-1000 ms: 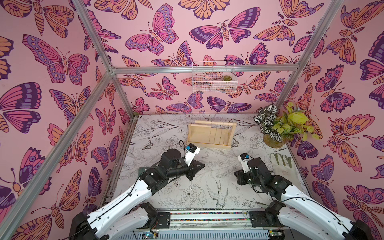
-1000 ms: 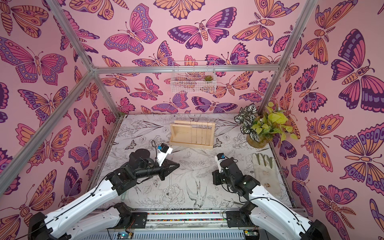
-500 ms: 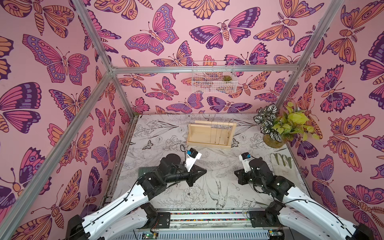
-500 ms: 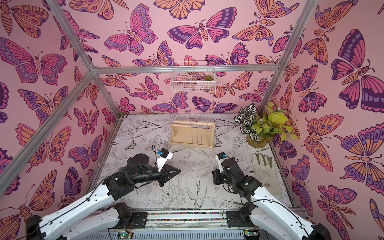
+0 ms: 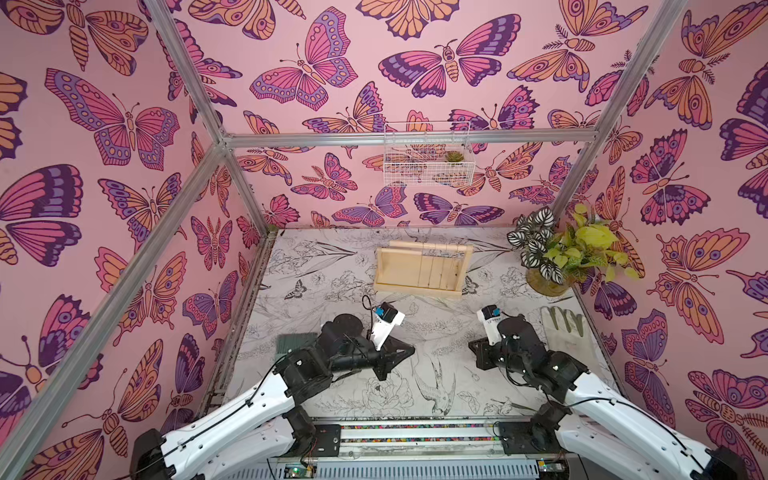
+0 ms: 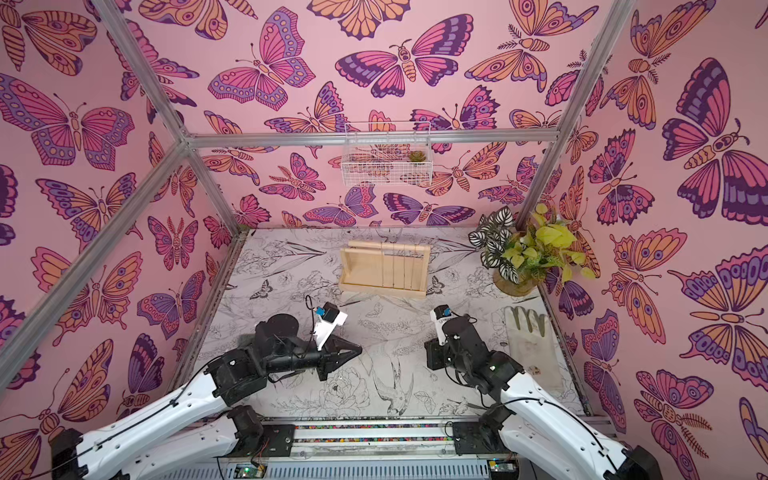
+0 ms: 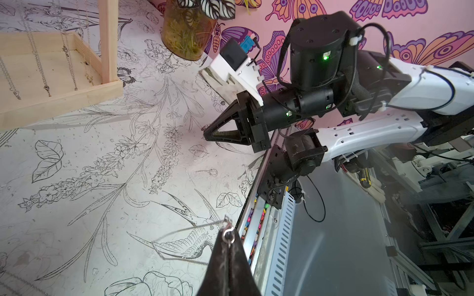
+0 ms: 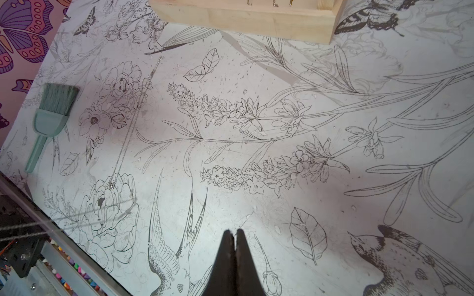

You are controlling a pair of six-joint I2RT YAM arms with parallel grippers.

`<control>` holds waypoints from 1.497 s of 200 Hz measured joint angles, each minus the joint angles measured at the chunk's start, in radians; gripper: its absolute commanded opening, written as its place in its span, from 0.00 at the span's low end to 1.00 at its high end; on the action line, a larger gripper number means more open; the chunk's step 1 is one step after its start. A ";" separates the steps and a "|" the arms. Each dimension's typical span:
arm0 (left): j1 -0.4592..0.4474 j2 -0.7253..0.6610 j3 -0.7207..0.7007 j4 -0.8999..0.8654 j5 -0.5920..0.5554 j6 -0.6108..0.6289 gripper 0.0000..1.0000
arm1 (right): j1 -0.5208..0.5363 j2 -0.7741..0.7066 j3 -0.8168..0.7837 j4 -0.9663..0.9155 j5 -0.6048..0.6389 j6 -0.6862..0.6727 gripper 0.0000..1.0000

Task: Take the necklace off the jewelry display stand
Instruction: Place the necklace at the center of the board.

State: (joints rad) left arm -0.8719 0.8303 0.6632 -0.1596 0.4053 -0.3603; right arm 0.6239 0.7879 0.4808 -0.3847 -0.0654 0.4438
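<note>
The left fingers (image 7: 223,244) are pinched shut on the ring end of a necklace (image 7: 227,234). Its thin chain trails off from the tips in a blur, so I cannot tell how it hangs. In both top views they are over the middle of the table (image 5: 332,266). They are well in front of the stand (image 5: 399,270), with bare table between.

The right fingers (image 8: 229,242) are shut tight too, tip to tip, and hold nothing. The two sets of fingers face each other across an open gap.

The stand sits at the back middle of the table, near the back wall. More chains (image 7: 68,55) hang from its top bar, on its right half.

A plant (image 5: 552,257) fills the back right corner, a little apart from the stand. A glove (image 5: 561,328) lies along the right edge, just beside the right arm. A brush (image 8: 52,110) lies near the left edge, and in the top views it is partly under the left arm. A loose chain (image 8: 133,118) looks to lie stretched out on the table, between the brush and the middle. The arm bases take up the front edge. A wire basket (image 5: 428,166) hangs on the back wall, high above the table.
</note>
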 measured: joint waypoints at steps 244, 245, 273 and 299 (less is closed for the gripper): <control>0.145 0.408 0.014 0.145 -0.141 0.144 0.00 | 0.000 0.078 -0.047 0.083 -0.015 0.002 0.00; 0.146 0.409 0.015 0.145 -0.141 0.144 0.00 | 0.000 0.079 -0.047 0.084 -0.016 0.002 0.00; 0.166 0.462 0.048 0.165 -0.145 0.161 0.00 | 0.000 0.096 -0.047 0.093 -0.037 0.002 0.00; 0.185 0.523 0.064 0.172 -0.148 0.173 0.00 | 0.000 0.100 -0.047 0.099 -0.059 0.002 0.00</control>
State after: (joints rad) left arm -0.6868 1.3529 0.7273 0.0124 0.2569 -0.1871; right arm 0.6239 0.8883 0.4339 -0.2855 -0.1246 0.4454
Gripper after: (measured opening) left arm 0.044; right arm 0.063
